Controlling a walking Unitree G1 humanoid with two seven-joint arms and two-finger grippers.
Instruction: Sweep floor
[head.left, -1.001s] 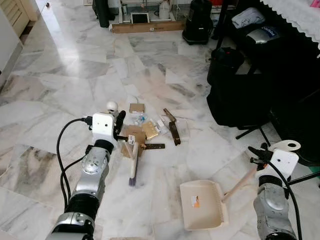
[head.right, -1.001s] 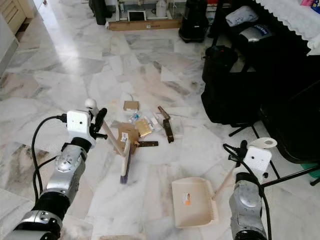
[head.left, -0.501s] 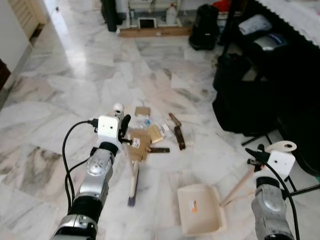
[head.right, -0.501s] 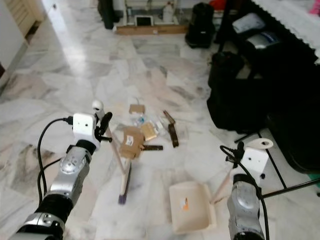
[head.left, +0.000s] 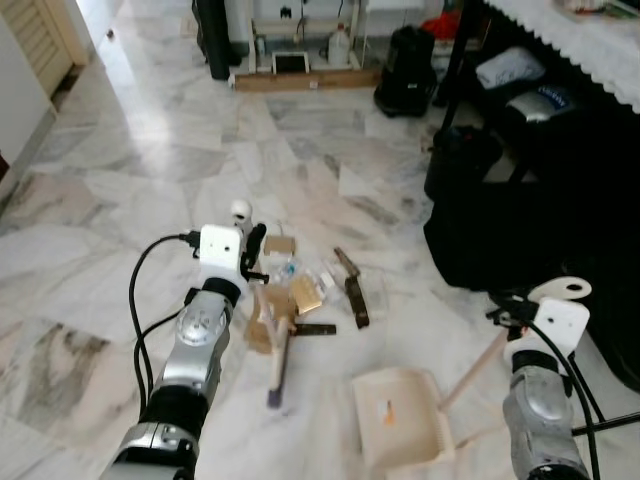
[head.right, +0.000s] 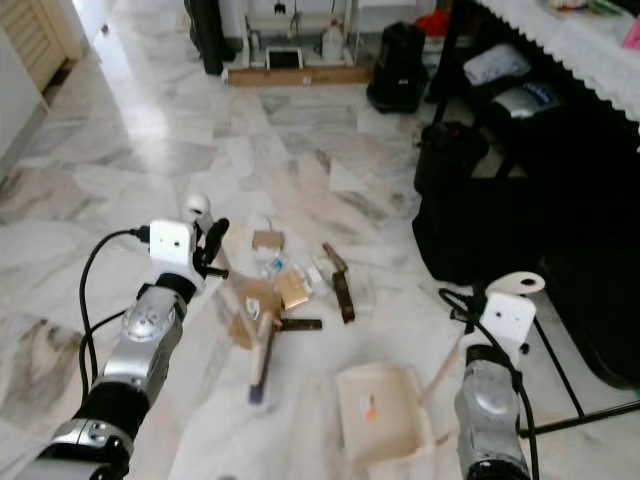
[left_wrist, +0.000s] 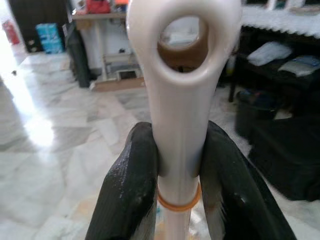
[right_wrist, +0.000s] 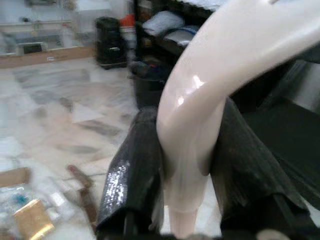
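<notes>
A marble floor (head.left: 120, 180) spreads ahead, with black bags (head.left: 500, 215) on the right. The dustpan (head.left: 400, 418) sits on the floor at lower right, its handle clamped in the right gripper (right_wrist: 182, 165). The left gripper (left_wrist: 177, 180) grasps the broom (head.left: 278, 345) by its handle top, the head down beside scattered litter (head.left: 300, 285): cardboard pieces, wrappers, dark strips.
</notes>
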